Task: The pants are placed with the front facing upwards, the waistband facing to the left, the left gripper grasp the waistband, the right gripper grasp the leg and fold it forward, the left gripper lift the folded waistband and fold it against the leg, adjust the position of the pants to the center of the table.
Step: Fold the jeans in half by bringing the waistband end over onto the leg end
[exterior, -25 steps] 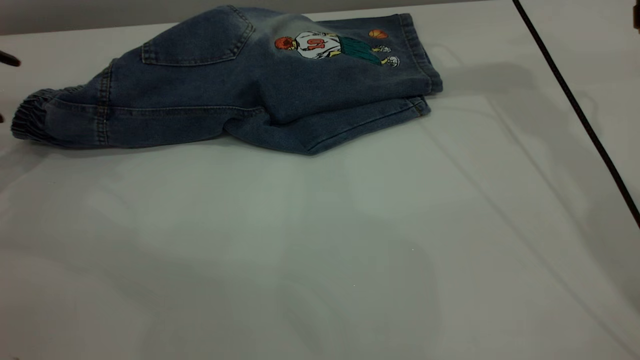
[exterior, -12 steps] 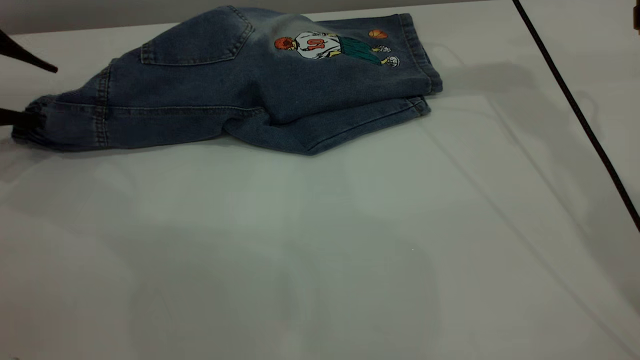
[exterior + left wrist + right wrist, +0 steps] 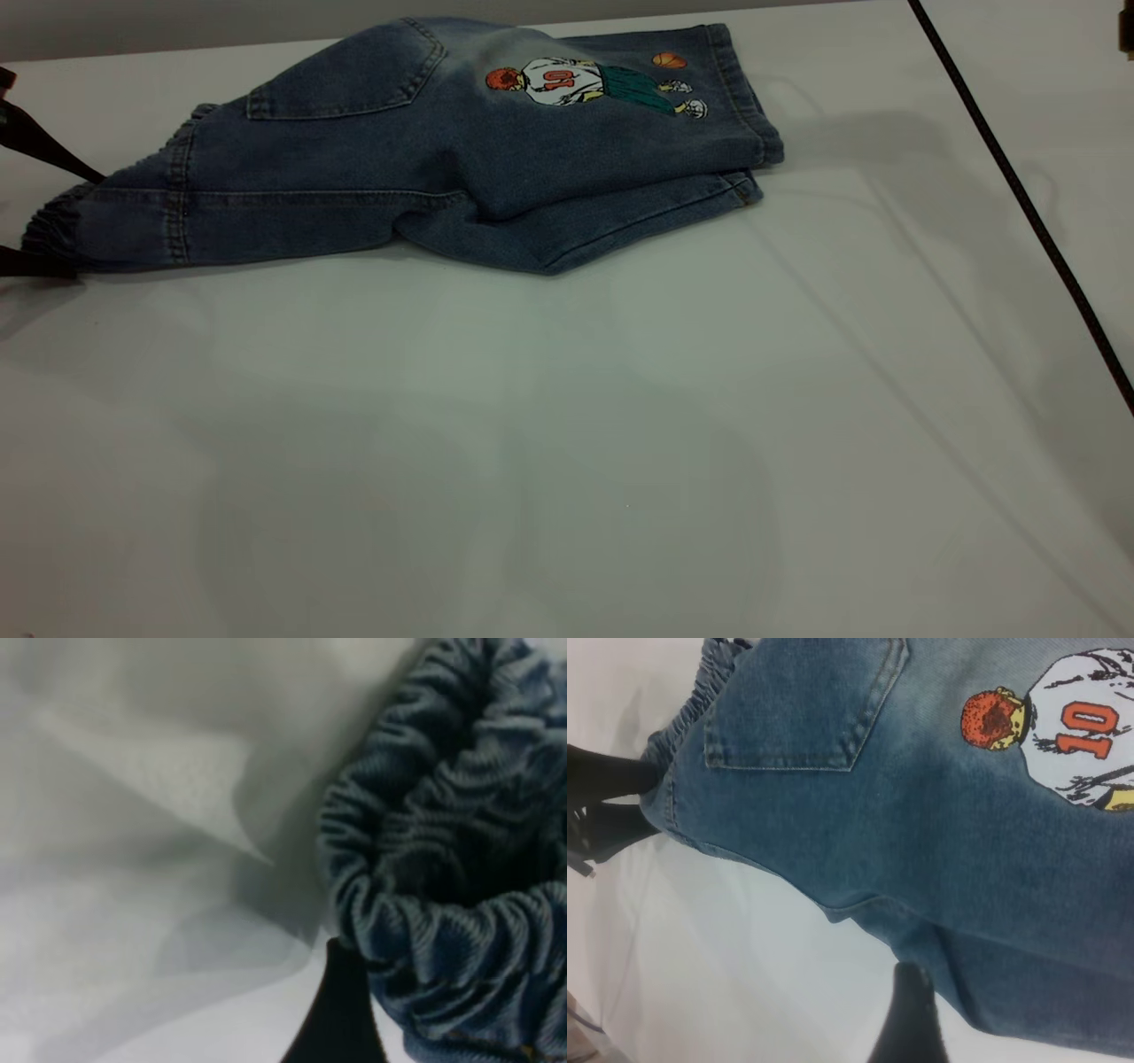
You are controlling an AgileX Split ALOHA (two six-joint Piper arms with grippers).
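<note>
Counter (image 3: 567, 443): bare across the near half.
Pants (image 3: 443, 159): upper left of frame, already doubled over, print up.
Waistband (image 3: 53, 221): far left edge.
Left hand (image 3: 31, 208): fingers spread around the waistband, not yet pinching; next, close and lift toward the leg (image 3: 620, 115).
Right hand (image 3: 908, 1019): above the pants; spread cannot be told.
Cable (image 3: 1019, 195): right, clear of the work.

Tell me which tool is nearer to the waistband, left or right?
Left. The left tool is at the waistband, its fingers straddling the ruffled band. The right tool is above the folded leg, farther away.
</note>
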